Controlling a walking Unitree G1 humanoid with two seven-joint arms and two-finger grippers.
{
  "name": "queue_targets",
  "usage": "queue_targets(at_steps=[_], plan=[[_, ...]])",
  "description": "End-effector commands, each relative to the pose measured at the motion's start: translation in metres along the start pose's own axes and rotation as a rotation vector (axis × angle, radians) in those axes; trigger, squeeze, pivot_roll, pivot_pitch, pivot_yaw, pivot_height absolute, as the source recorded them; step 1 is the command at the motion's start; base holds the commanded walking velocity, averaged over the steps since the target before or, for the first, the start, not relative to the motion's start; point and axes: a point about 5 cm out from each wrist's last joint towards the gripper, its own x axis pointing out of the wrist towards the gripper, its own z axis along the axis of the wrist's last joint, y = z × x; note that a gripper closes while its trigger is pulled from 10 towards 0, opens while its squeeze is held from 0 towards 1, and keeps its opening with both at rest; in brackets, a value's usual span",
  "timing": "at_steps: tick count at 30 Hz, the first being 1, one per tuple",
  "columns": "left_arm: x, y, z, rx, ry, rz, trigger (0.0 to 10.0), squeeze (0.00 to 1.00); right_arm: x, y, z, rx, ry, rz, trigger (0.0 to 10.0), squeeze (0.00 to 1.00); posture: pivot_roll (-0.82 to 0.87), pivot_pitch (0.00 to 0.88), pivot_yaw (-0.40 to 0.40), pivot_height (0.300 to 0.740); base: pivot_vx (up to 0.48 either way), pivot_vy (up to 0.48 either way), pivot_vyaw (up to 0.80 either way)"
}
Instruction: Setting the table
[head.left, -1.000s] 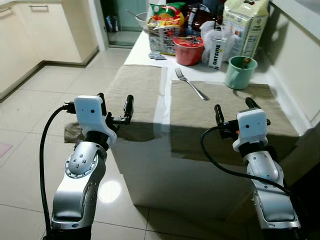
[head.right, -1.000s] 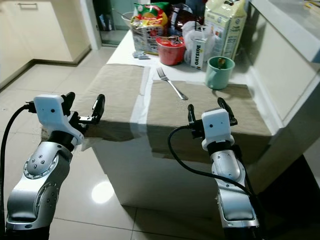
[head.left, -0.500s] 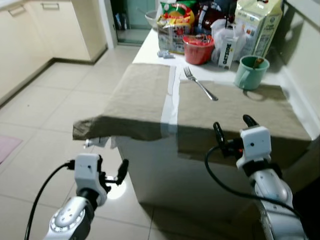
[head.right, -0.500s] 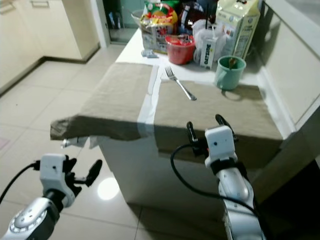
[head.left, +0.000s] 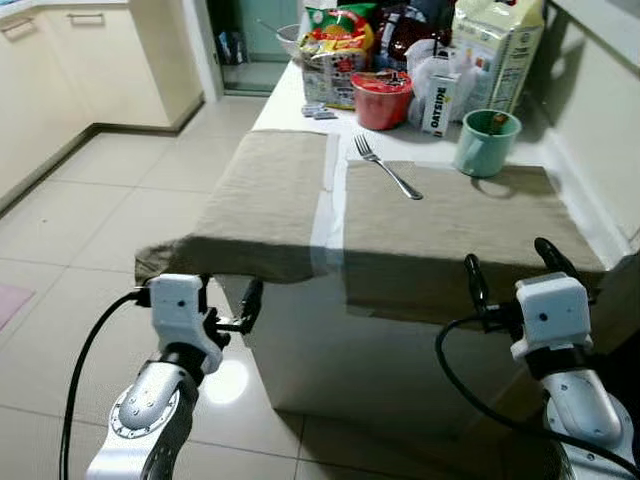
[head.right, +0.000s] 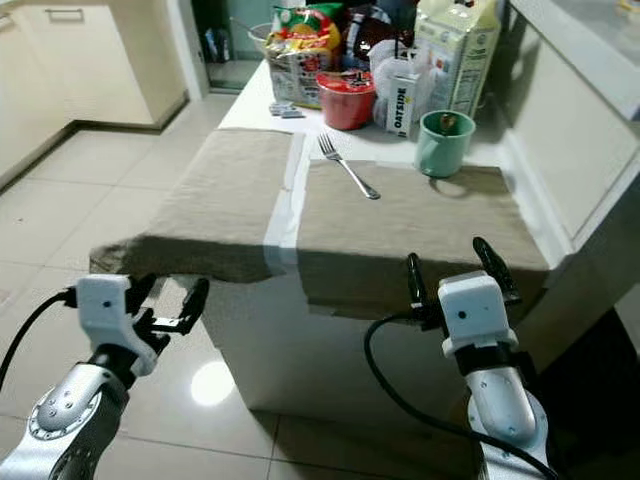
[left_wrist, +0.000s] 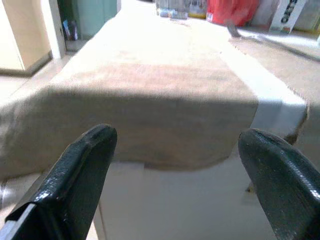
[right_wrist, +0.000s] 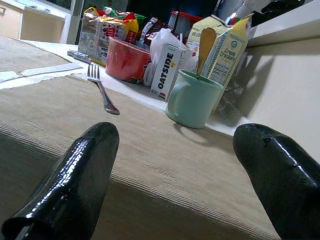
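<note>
On bench, left placemat (head.left: 265, 195) overhangs the edge; left gripper (head.left: 224, 306) (jaws spread, as on right gripper (head.right: 456, 269)) could snag & drag it.

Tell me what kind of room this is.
Most likely a home kitchen or dining corner: a white table with two cloth placemats, a fork and mug, groceries stacked behind, cream cabinets over tiled floor.

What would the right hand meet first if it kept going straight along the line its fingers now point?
Probably the green mug: it stands centred between the open right hand's fingers, across the placemat. The hand sits low, so it might brush the placemat's front edge first; depth is unclear.
</note>
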Motion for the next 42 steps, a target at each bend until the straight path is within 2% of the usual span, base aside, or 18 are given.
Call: queue_targets(at_steps=[1,10,13,15,16,17,18,20,22,26,27,36,37,38,39,42], plan=[[0.002,0.003,0.003,0.018,-0.01,0.018,10.0,1.0,0.003,0.001,-0.001,0.011,0.012,0.002,10.0,0.0,-0.18,0.0,0.055,0.732,0.0,0.0,0.0],[0.005,-0.003,0.007,-0.009,-0.037,-0.01,10.0,1.0,0.005,0.004,-0.006,0.011,0.027,0.022,10.0,0.0,-0.17,0.0,0.049,0.732,0.0,0.0,0.0],[0.017,-0.006,0.023,0.022,-0.09,-0.037,10.0,0.97,0.01,0.005,-0.006,0.008,0.018,0.024,10.0,0.0,-0.17,0.0,0.044,0.732,0.0,0.0,0.0],[0.017,-0.006,0.023,0.022,-0.09,-0.037,10.0,0.97,0.01,0.005,-0.006,0.008,0.018,0.024,10.0,0.0,-0.17,0.0,0.044,0.732,0.0,0.0,0.0],[0.021,-0.007,0.028,0.029,-0.1,-0.041,10.0,0.04,0.011,0.005,-0.006,0.007,0.016,0.025,10.0,0.0,-0.17,0.0,0.044,0.732,0.0,0.0,0.0],[0.029,-0.01,0.038,0.031,-0.126,-0.066,10.0,0.0,0.012,0.006,-0.006,0.007,0.012,0.027,10.0,0.0,-0.16,0.0,0.045,0.732,0.0,0.0,0.0],[0.029,-0.01,0.038,0.031,-0.126,-0.066,10.0,0.0,0.012,0.006,-0.006,0.007,0.012,0.027,10.0,0.0,-0.16,0.0,0.045,0.732,0.0,0.0,0.0],[0.041,-0.02,0.05,0.055,-0.144,-0.14,10.0,0.0,0.016,0.008,-0.006,0.007,0.004,0.028,10.0,0.0,-0.16,0.0,0.051,0.732,0.0,0.0,0.0],[0.049,-0.028,0.054,0.084,-0.131,-0.204,10.0,0.0,0.018,0.01,-0.005,0.01,-0.004,0.026,10.0,0.0,-0.17,0.0,0.057,0.732,0.0,0.0,0.0],[0.054,-0.033,0.054,0.098,-0.111,-0.251,10.0,0.0,0.019,0.011,-0.004,0.013,-0.009,0.022,10.0,0.0,-0.17,0.0,0.067,0.732,0.0,0.0,0.0],[0.055,-0.036,0.054,0.094,-0.103,-0.282,10.0,1.0,0.019,0.012,-0.004,0.015,-0.01,0.017,10.0,0.0,-0.17,0.0,0.069,0.732,0.0,0.0,0.0],[0.057,-0.043,0.054,0.09,-0.092,-0.333,10.0,1.0,0.019,0.013,-0.003,0.015,-0.018,0.007,10.0,0.0,-0.18,0.0,0.073,0.732,0.0,0.0,0.0],[0.057,-0.043,0.054,0.093,-0.088,-0.336,10.0,0.94,0.02,0.013,-0.003,0.013,-0.019,0.007,10.0,0.0,-0.18,0.0,0.073,0.732,0.0,0.0,0.0],[0.057,-0.043,0.054,0.093,-0.088,-0.336,10.0,0.94,0.02,0.013,-0.003,0.013,-0.019,0.007,10.0,0.0,-0.18,0.0,0.073,0.732,0.0,0.0,0.0],[0.059,-0.044,0.055,0.1,-0.088,-0.333,10.0,0.0,0.02,0.012,-0.003,0.013,-0.02,0.006,10.0,0.0,-0.18,0.0,0.073,0.732,0.0,0.0,0.0],[0.063,-0.042,0.058,0.095,-0.092,-0.324,10.0,0.0,0.02,0.013,-0.002,0.01,-0.023,0.006,10.0,0.0,-0.18,0.004,0.075,0.732,0.0,0.0,0.0]])
